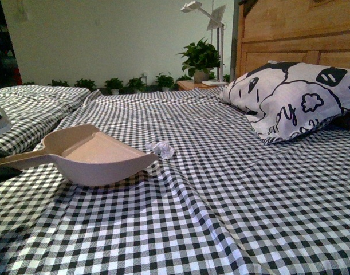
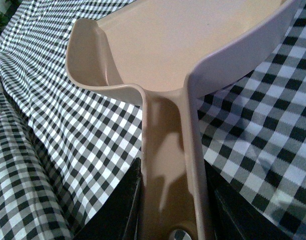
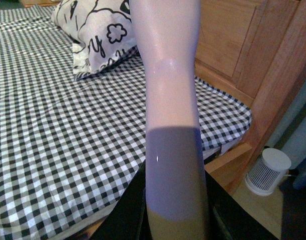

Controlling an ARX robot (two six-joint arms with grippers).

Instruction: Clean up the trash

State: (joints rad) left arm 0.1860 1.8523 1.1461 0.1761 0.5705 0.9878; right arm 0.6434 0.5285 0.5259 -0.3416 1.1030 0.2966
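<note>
left gripper [image 2: 170, 210] was clamped on the dustpan [image 1: 97, 153] handle, trash [image 1: 162, 149] sat right by the pan's front lip; right gripper [image 3: 175, 210] gripped the brush handle [image 3: 168, 90].

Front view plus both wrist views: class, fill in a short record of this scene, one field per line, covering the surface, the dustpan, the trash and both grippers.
surface: checked sheet
dustpan: lying on the sheet, no trash seen inside
trash: white wad on the sheet by the dustpan's open edge, not in it
left gripper: shut on the dustpan's handle
right gripper: shut on a pink handle, its head out of view
pillow: on the sheet, far right
</note>
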